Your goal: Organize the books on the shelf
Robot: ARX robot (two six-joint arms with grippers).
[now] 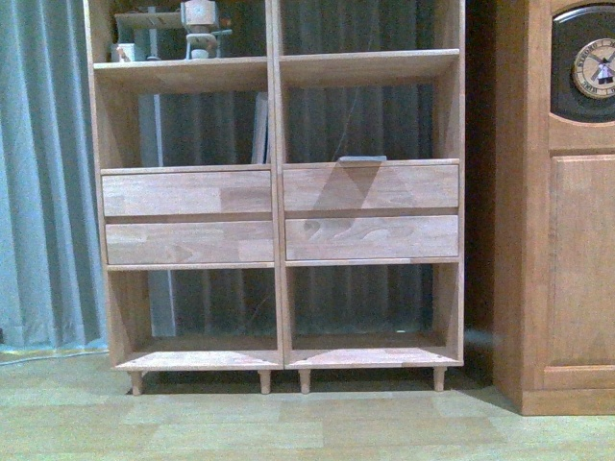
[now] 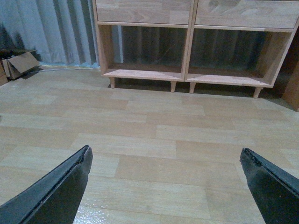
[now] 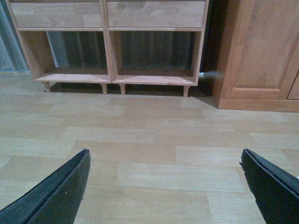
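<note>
Jaws spread wide on the left gripper point(image 2: 164, 153) and equally on the right gripper point(image 3: 164, 155), nothing between them, only bare floor point(image 2: 154, 121) below; neither arm visible in the front view. Straight ahead, well apart from both grippers, the shelf point(image 1: 277, 221): light wood, two columns, four drawer fronts across the middle, open compartments above and below. Just beside it on the right, a darker cabinet point(image 1: 567, 288) with a clock point(image 1: 596, 67), no part of the job. On the board above the right-hand drawers, lying flat near the front edge, the teal book point(image 1: 362, 158). Above the left-hand drawers, standing upright close to the central divider, a thin pale slab, probably the paperback point(image 1: 259, 130); cover and spine too dim to read. Higher, in the top left compartment, a small figure point(image 1: 199, 29) and a cup point(image 1: 123, 53), hard to identify further. Judged from this: very beginning of the approach, no book yet in hand. Next move, probably: lift one arm to the height of the middle compartments, most likely the right one for the flat teal book, bring the open fingers around its front edge without pushing it deeper, close firmly, then tilt it upright. Needed as well: care for the narrow space under the upper board.
</note>
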